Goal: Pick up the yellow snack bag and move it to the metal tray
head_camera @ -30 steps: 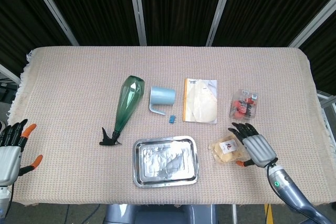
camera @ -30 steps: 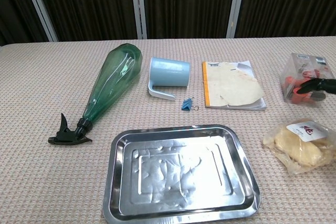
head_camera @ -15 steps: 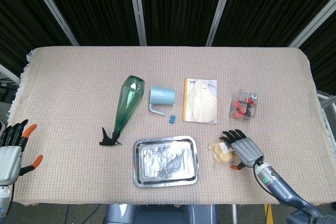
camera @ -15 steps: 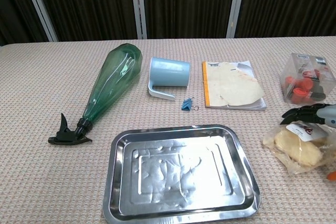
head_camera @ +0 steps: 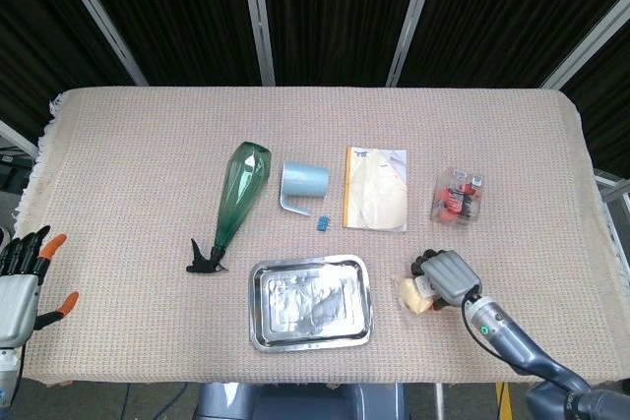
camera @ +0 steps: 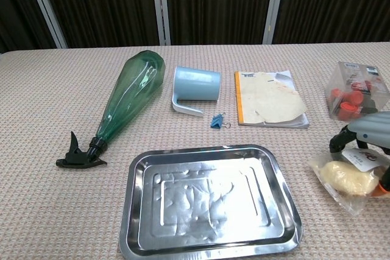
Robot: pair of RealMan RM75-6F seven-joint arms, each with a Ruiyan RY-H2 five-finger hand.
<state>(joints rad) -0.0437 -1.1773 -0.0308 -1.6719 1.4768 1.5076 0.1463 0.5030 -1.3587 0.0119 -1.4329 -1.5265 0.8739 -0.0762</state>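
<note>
Right hand (head_camera: 448,273) sits directly over the yellow snack bag (camera: 348,178), fingers (camera: 339,140) curled down around it; a firm grip can't be told. Bag lies on the surface just right of the metal tray (head_camera: 310,303). Left hand (head_camera: 20,282) far off, fingers spread.

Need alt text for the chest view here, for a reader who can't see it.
The robot's right hand presses down over the yellow snack bag at the table's right edge, beside the empty metal tray. Behind lie a green spray bottle, blue cup, notebook and clear box.
</note>
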